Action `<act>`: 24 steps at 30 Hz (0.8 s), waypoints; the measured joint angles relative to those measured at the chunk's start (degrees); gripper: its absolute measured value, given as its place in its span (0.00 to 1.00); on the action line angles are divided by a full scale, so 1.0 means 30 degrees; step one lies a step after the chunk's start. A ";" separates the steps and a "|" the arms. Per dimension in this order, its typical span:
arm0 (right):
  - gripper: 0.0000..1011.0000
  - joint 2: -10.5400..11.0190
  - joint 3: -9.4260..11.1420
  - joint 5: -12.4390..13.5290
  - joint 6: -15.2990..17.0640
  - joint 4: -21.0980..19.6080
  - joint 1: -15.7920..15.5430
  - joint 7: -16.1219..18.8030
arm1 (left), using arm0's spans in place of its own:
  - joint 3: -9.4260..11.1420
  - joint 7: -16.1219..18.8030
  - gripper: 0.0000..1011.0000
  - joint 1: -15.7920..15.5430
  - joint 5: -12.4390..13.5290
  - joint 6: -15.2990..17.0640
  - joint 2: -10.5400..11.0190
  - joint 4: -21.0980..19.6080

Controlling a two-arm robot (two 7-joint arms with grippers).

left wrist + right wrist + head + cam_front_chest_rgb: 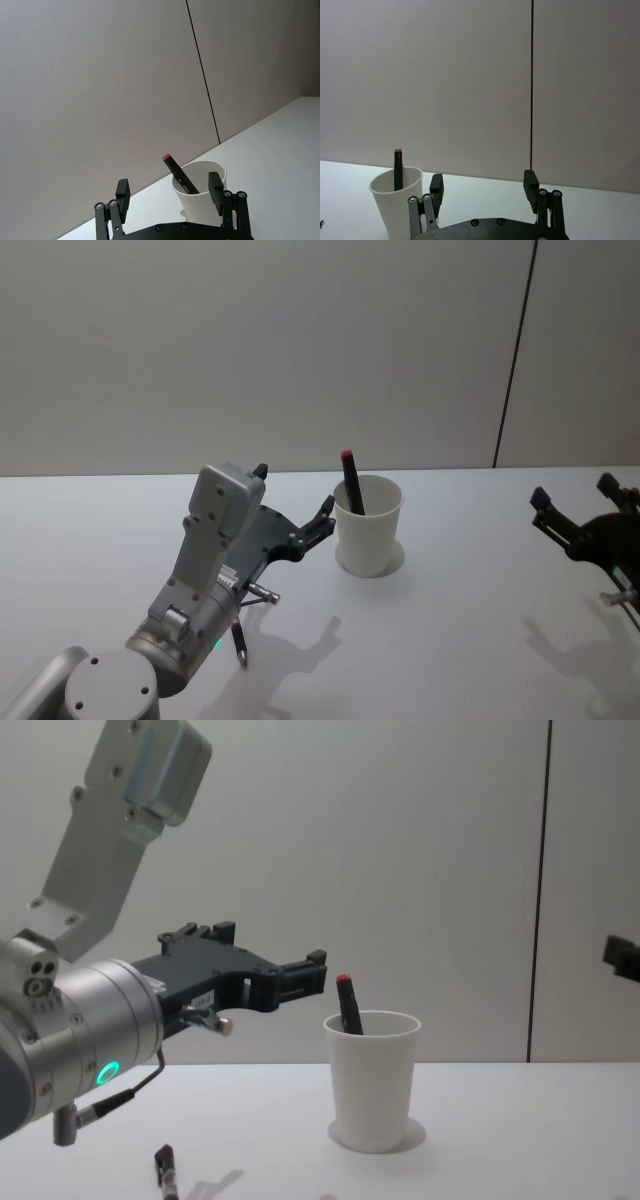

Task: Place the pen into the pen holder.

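Note:
The pen holder (370, 530) (372, 1080) is a white paper cup standing upright on the white table (480, 640). A black pen with a red end (351, 480) (348, 1005) leans inside it, its top sticking out over the rim. My left gripper (293, 490) (268, 952) hovers open just left of the cup, above the table, holding nothing. The left wrist view has the left gripper (169, 185) facing the cup (200, 200) and the pen (177, 175). My right gripper (573, 490) (483, 181) stands open and empty at the far right.
A second dark pen (240, 643) (166, 1167) lies on the table under my left arm. A plain grey wall with a dark vertical seam (515, 350) runs behind the table.

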 joint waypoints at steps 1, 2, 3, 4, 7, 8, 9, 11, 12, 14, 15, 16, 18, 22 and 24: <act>0.99 0.0040 0.0027 0.0045 0.0075 -0.0053 -0.0059 -0.0023 | 0.0001 0.0000 0.99 0.0001 0.0000 0.0000 0.0000 0.0000; 0.99 0.0167 0.0107 0.0140 0.0227 -0.0226 -0.0262 -0.0061 | 0.0001 0.0000 0.99 0.0001 0.0000 -0.0001 0.0000 0.0000; 0.99 0.0167 0.0107 0.0140 0.0227 -0.0226 -0.0262 -0.0061 | 0.0001 0.0001 0.99 0.0001 0.0000 -0.0001 0.0000 0.0000; 0.99 0.0260 0.0170 0.0221 0.0350 -0.0354 -0.0412 -0.0094 | 0.0001 0.0000 0.99 0.0001 0.0000 0.0000 -0.0001 0.0000; 0.99 0.0419 0.0283 0.0352 0.0570 -0.0583 -0.0675 -0.0159 | 0.0000 0.0001 0.99 0.0001 0.0000 0.0000 0.0001 0.0000; 0.99 0.0445 0.0303 0.0376 0.0612 -0.0627 -0.0726 -0.0170 | 0.0001 0.0001 0.99 0.0001 0.0000 -0.0001 -0.0001 0.0000; 0.99 0.0484 0.0331 0.0409 0.0665 -0.0676 -0.0785 -0.0186 | 0.0000 0.0001 0.99 0.0000 0.0000 0.0000 0.0000 0.0000; 0.99 0.0565 0.0380 0.0477 0.0773 -0.0787 -0.0916 -0.0212 | 0.0001 0.0000 0.99 0.0000 0.0000 0.0000 0.0000 0.0000; 0.99 0.0594 0.0399 0.0498 0.0804 -0.0823 -0.0959 -0.0220 | 0.0000 0.0001 0.99 0.0000 0.0000 0.0000 0.0001 0.0000; 0.99 0.0665 0.0441 0.0558 0.0889 -0.0916 -0.1067 -0.0243 | 0.0001 0.0000 0.99 0.0001 0.0000 -0.0001 0.0000 0.0000; 0.99 0.0702 0.0470 0.0594 0.0941 -0.0965 -0.1129 -0.0259 | 0.0001 0.0000 0.99 0.0001 0.0002 -0.0004 -0.0001 0.0000; 0.99 0.0722 0.0480 0.0609 0.0961 -0.0988 -0.1155 -0.0267 | -0.0001 0.0000 0.99 0.0003 0.0006 -0.0006 -0.0003 0.0000; 0.99 0.0768 0.0505 0.0642 0.1015 -0.1053 -0.1228 -0.0285 | -0.0008 0.0000 0.99 0.0006 0.0019 -0.0007 -0.0010 0.0000; 0.99 0.0824 0.0546 0.0689 0.1088 -0.1133 -0.1322 -0.0306 | -0.0025 0.0049 0.99 0.0014 0.0081 -0.0007 -0.0024 -0.0001; 0.99 0.0847 0.0558 0.0704 0.1107 -0.1156 -0.1355 -0.0312 | -0.0043 0.0145 0.99 0.0024 0.0153 0.0016 -0.0030 -0.0014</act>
